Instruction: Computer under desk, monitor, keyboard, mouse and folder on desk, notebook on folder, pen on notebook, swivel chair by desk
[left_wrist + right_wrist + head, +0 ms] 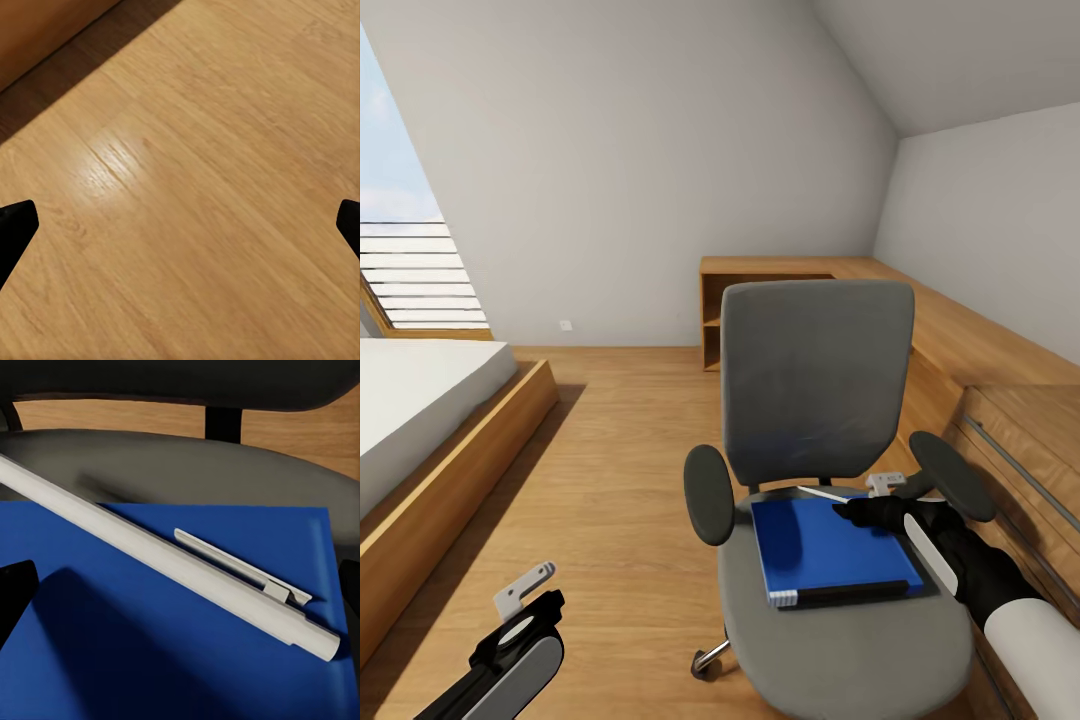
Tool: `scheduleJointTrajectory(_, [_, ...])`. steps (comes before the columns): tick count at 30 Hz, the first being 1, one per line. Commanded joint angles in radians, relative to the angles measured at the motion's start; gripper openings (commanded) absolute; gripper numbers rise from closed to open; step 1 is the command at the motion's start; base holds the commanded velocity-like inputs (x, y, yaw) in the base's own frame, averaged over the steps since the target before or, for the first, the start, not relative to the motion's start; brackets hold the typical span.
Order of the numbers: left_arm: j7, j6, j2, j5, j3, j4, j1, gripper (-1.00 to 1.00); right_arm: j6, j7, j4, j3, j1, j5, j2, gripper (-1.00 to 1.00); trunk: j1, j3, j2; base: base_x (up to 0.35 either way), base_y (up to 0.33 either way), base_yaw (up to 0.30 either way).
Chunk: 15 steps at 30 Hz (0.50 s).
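Lying at centre right on the blue folder (830, 548) atop the swivel chair (815, 385): slim, light, likely slippery pen (169, 561), best pinched mid-barrel, between right gripper's (860, 508) spread fingers.

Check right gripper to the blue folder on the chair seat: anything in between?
Yes. A white pen lies diagonally across the folder, directly under the right gripper. The folder rests flat on the swivel chair seat. No other obstruction is visible.

Grey walls, wood floor (610, 450) (bed (410, 410) beside window (415, 270)).
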Motion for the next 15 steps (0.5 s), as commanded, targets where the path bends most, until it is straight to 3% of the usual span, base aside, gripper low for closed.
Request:
scheduleJointTrajectory(1, [0.005, 0.000, 0.001, 0.003, -0.003, -0.001, -0.001, 1.00, 0.003, 0.002, 0.006, 0.004, 0.000, 0.002, -0.001, 1.00, 0.000, -0.001, 0.000, 0.000, 0.000, 0.000])
scheduleJointTrajectory(15, [0.005, 0.000, 0.001, 0.003, -0.003, -0.001, -0.001, 1.00, 0.003, 0.002, 0.006, 0.004, 0.000, 0.003, -0.001, 1.00, 0.000, -0.001, 0.000, 0.000, 0.000, 0.000])
